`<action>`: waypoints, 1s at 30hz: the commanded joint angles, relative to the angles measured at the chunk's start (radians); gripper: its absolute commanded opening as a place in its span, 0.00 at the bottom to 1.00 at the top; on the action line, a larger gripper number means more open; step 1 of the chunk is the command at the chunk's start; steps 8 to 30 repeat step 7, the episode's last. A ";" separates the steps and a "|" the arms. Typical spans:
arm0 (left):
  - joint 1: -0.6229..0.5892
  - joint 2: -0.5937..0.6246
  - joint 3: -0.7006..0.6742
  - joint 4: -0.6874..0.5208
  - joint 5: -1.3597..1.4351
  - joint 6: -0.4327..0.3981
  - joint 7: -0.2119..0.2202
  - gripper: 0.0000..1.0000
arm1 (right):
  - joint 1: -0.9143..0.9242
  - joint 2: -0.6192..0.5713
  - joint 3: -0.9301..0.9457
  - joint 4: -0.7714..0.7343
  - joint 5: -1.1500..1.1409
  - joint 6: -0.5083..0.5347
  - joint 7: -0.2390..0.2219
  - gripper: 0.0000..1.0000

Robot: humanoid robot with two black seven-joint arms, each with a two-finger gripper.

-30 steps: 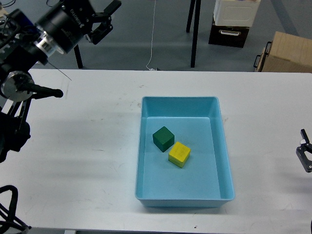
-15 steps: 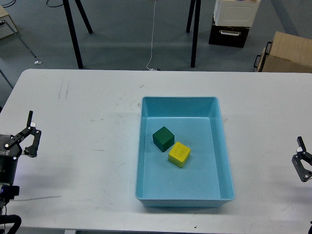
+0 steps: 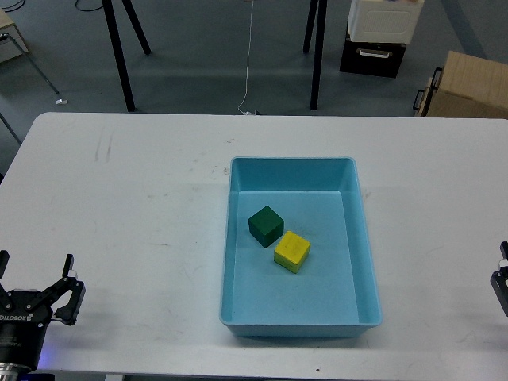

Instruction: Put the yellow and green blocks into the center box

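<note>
The green block (image 3: 266,226) and the yellow block (image 3: 292,251) lie touching corner to corner inside the light blue box (image 3: 292,162) at the middle of the white table (image 3: 143,198). My left gripper (image 3: 36,268) is low at the bottom left corner, open and empty, far from the box. My right gripper (image 3: 502,279) only peeks in at the right edge, far from the box; its fingers cannot be told apart.
Beyond the table's far edge, on the floor, stand black stand legs (image 3: 317,55), a white and dark drawer unit (image 3: 381,32) and a cardboard box (image 3: 468,87).
My left arm has dropped from high at the far left to low at the bottom left corner. My right gripper has slid further out of the right edge. The blocks have not moved.
</note>
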 commanded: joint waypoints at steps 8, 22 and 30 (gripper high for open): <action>-0.037 0.000 -0.001 -0.001 -0.003 0.000 -0.004 0.99 | -0.001 0.002 0.021 -0.006 -0.003 0.000 0.001 1.00; -0.037 0.000 -0.001 -0.001 -0.003 0.000 -0.004 0.99 | -0.001 0.002 0.021 -0.006 -0.003 0.000 0.001 1.00; -0.037 0.000 -0.001 -0.001 -0.003 0.000 -0.004 0.99 | -0.001 0.002 0.021 -0.006 -0.003 0.000 0.001 1.00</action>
